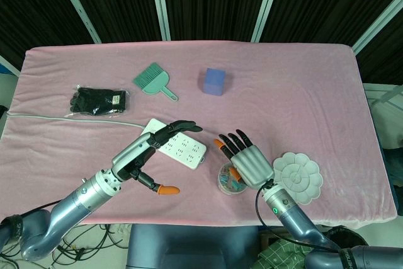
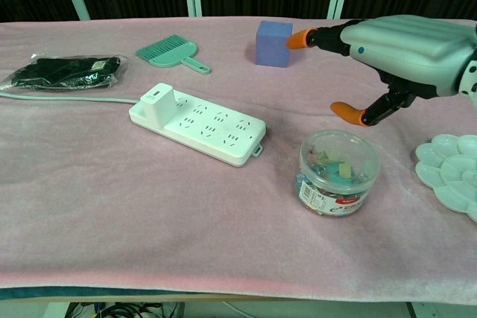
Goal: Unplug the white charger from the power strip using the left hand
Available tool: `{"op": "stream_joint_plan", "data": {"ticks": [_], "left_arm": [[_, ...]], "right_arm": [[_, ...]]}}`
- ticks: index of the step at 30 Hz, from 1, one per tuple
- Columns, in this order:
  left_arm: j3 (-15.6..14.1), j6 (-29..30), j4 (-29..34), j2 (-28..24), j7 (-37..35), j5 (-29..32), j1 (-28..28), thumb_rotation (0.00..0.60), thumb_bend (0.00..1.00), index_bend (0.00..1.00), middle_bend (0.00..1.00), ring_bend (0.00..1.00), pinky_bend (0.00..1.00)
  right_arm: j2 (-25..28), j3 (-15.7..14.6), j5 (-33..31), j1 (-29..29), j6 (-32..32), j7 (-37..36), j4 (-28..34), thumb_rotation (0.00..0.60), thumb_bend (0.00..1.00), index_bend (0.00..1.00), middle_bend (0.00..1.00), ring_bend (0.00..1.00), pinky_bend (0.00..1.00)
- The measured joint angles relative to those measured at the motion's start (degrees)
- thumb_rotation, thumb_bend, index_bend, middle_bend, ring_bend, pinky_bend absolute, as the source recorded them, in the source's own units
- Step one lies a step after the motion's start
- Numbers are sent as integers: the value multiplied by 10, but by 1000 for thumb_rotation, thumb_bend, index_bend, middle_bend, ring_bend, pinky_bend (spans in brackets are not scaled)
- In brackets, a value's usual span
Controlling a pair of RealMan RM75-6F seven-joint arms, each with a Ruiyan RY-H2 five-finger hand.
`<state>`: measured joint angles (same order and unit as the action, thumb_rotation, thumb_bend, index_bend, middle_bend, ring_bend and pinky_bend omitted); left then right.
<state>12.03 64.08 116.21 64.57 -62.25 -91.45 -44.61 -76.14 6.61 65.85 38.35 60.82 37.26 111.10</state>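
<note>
Fingers (image 1: 179, 125) of the left hand (image 1: 148, 149) reach out spread and empty above the power strip, the thumb dropped apart toward 6 o'clock; nothing is held. The right hand (image 2: 406, 46) hovers with fingers apart, holding nothing, above the clear jar (image 2: 339, 173) of small coloured clips.

Largest to smallest: the pink table cover (image 2: 134, 206) carries every item. The power strip (image 2: 212, 126) lies near centre on a slant from 10 o'clock to 4 o'clock, its grey cable (image 2: 67, 97) leaving toward 9 o'clock. The white charger (image 2: 158, 104) stands upright in the socket at the strip's cable end; in the head view the left fingers largely cover it.

Handling, judged: the charger is a small, light, rigid block with smooth, likely slippery sides. The best hold is probably a pinch across 2 opposite flat faces, low near the strip, then a straight upward pull. The strip is light and unrestrained, so it may lift along with the charger.

Also present: black gloves (image 1: 99, 101) at 10 o'clock, teal brush (image 1: 153, 81), blue cube (image 1: 215, 82), white palette (image 1: 297, 176) at 4 o'clock.
</note>
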Motion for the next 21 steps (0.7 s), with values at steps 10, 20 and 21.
{"op": "stream_joint_plan", "data": {"ticks": [10,20,21], "left_arm": [[-4,-4,-1,6,11,5,-1,600,72,142,133,0,46],[2,-8,-6,15,32,22,-6,600,73,188,105,0,51],[2,-9,-7,17,34,24,-6,600,72,188,106,0,51]], "right_arm": [[16,2,-12,-2,8,-4,0,600,411,17,59,87,54],[21,0,-16,3,5,-3,-2,600,411,17,59,87,54],[22,-1,-16,3,4,-3,-2,600,411,16,59,87,54]]}}
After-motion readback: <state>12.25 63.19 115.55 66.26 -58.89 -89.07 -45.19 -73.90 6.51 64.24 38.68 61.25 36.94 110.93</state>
